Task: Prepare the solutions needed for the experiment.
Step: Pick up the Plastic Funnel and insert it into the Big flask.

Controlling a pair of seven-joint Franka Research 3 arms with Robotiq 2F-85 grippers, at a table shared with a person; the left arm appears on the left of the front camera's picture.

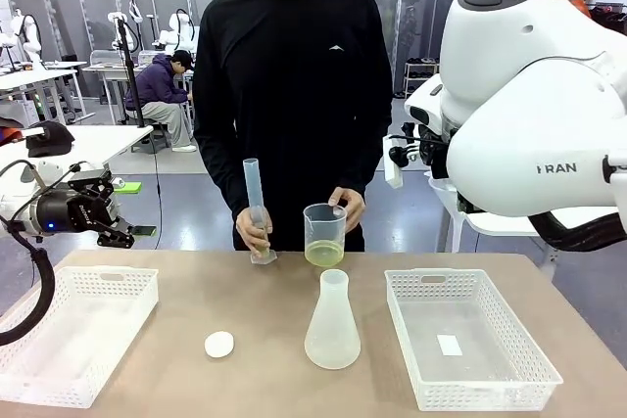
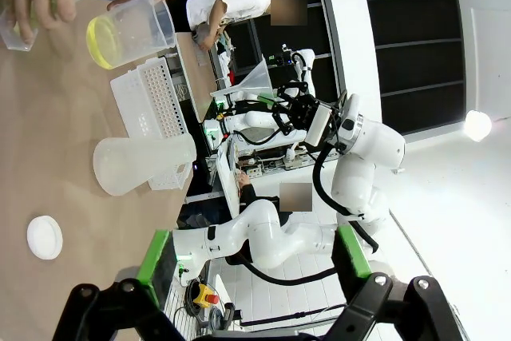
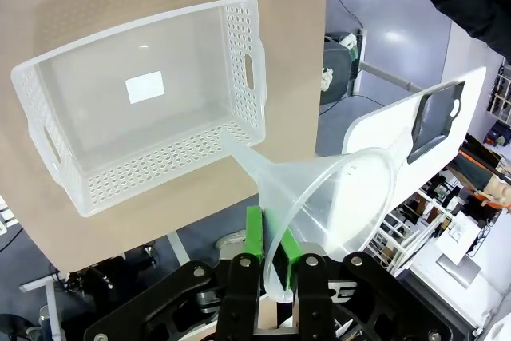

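Observation:
The solution (image 1: 324,255) is a shallow yellowish layer in a clear beaker (image 1: 324,227) at the table's far middle, steadied by one of the person's hands. The other hand holds an upright measuring cylinder (image 1: 254,205) beside it. An empty conical flask (image 1: 332,325) stands in front of them. My left gripper (image 1: 132,234) hovers open at the far left, above the left basket; its wrist view shows its spread green pads (image 2: 152,255), the beaker (image 2: 128,31) and the flask (image 2: 140,164). My right gripper (image 3: 271,249) is shut on the rim of a clear plastic funnel (image 3: 335,205), held off the table's right edge.
White perforated baskets stand at the left (image 1: 73,330) and right (image 1: 470,340) of the table; the right basket (image 3: 152,101) holds only a label. A small white round disc (image 1: 218,344) lies to the left of the flask. The right arm's bulky body (image 1: 529,95) hangs at upper right.

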